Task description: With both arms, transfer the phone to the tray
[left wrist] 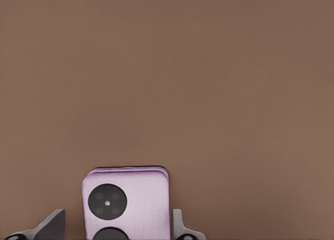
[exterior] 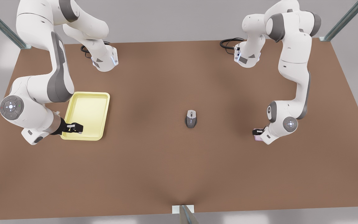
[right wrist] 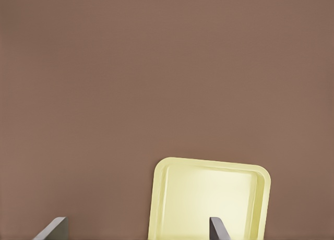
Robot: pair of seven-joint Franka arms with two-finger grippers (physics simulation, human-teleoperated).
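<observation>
The pale-pink phone (left wrist: 141,203) lies flat on the brown table, camera circles up. At the front view's right, the phone (exterior: 257,137) peeks out from under the arm's hand. My left gripper (left wrist: 119,214) is open around it, one finger on each side, with a gap on one side. That left gripper (exterior: 257,133) sits low over the table. The pale yellow tray (exterior: 89,109) lies at the front view's left. My right gripper (exterior: 76,127) hangs open over its near corner, holding nothing. From the right wrist, the tray (right wrist: 209,193) lies beyond the spread fingers.
A grey computer mouse (exterior: 191,118) rests near the table's middle, between phone and tray. Both arm bases and black cables stand at the far edge. Bare brown tabletop (exterior: 179,174) stretches across the near side.
</observation>
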